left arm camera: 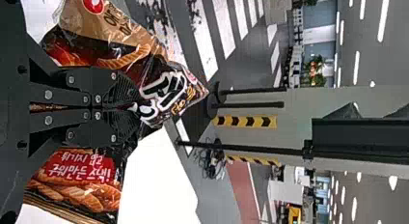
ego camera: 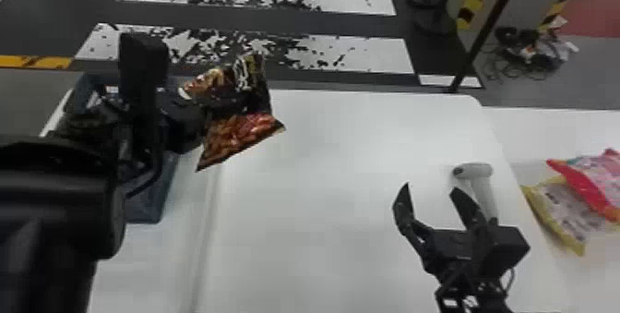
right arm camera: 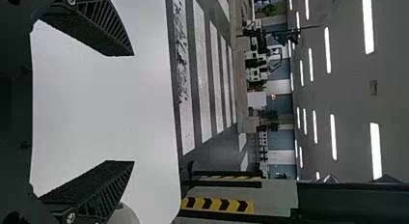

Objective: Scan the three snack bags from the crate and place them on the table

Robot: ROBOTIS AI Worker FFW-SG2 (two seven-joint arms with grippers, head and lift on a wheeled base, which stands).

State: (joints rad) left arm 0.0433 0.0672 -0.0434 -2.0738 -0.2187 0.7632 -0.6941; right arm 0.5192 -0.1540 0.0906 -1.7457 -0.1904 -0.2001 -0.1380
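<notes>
Right now, we are holding the dark snack bag point(ego camera: 240, 132) in the left gripper point(left arm camera: 136, 109), its fingers pinching the wrapper, beside the crate point(ego camera: 150, 203) at the upper left of the head view. Since a pink bag point(ego camera: 597, 180) and a yellow bag point(ego camera: 558, 210) are lying together at the right edge, we are probably working on the third and last bag, between lifting and scanning. At the lower right, our right gripper point(ego camera: 431, 187) is waiting wide and empty near the scanner point(ego camera: 483, 192). Next, we are likely needing to lay the bag on the table and let it go, then grasp the scanner.
</notes>
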